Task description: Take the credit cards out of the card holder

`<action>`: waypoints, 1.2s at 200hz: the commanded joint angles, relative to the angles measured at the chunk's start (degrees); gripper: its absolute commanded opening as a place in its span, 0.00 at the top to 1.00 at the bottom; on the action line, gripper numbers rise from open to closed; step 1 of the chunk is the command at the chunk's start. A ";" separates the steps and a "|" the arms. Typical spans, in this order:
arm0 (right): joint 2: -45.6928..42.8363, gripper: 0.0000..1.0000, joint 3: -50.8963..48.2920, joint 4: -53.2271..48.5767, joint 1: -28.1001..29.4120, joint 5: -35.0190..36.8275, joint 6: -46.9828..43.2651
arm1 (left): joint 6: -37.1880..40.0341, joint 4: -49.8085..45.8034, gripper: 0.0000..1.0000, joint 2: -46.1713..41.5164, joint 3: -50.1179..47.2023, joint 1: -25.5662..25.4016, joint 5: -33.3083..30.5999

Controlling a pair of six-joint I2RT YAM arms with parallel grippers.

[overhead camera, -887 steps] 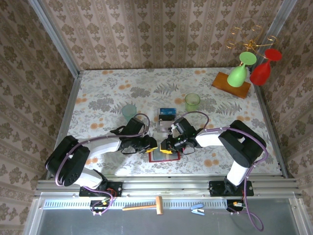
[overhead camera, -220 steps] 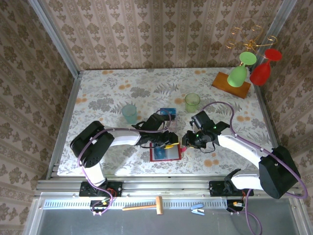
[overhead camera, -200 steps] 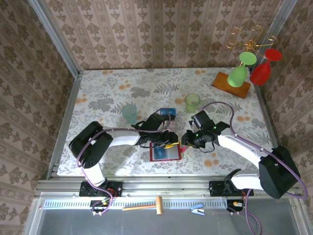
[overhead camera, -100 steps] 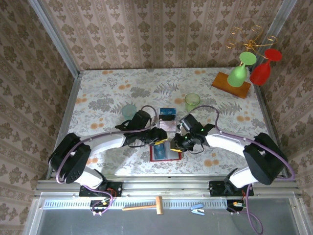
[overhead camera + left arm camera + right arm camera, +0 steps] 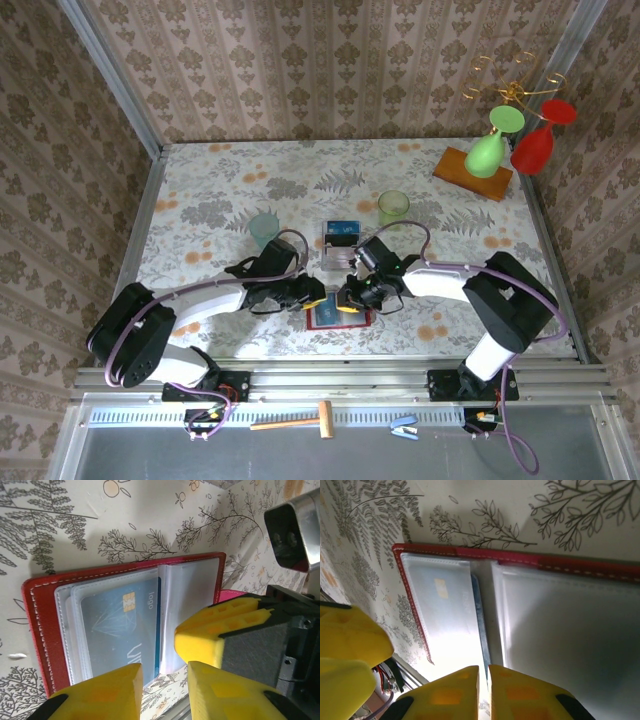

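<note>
The flowered table (image 5: 200, 190) has the work at its 6 o'clock edge, where both arms meet over the card holder (image 5: 39, 630). The holder lies flat and spread open, with its red border outward and its clear sleeves (image 5: 560, 630) facing up. That part of the job looks done.

The extraction itself is not done. The dark blue card (image 5: 120, 630) sits inside its sleeve on one leaf, chip side up, its long edge along the centre fold. I judge the task to be at an early stage: at least this card is left to slide out and lay on the table.

In the overhead view the left gripper (image 5: 164, 677) reaches in from 9 o'clock and hangs over the holder's edge. Its fingers (image 5: 107, 692) stand apart with a plain gap and nothing between them. Whether one pad presses on the red border I cannot tell.

The right gripper (image 5: 483, 672) reaches in from 3 o'clock at the fold. Its fingers (image 5: 520, 692) are almost together, with only a thin slit between them. The card's dark edge and a loose sleeve leaf run straight toward that slit. Whether the fingers have nipped the card, the plastic or nothing, I cannot tell.
</note>
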 commanded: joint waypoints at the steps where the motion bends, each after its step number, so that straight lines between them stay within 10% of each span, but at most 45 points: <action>1: 1.69 0.85 -0.30 0.86 0.20 -0.66 0.40 | 1.09 -0.78 0.70 -1.00 -0.82 0.18 -0.55; 240: 0.88 0.80 1.73 0.72 1.30 -0.97 1.36 | 0.76 2.09 0.79 2.08 -4.76 -0.15 -0.81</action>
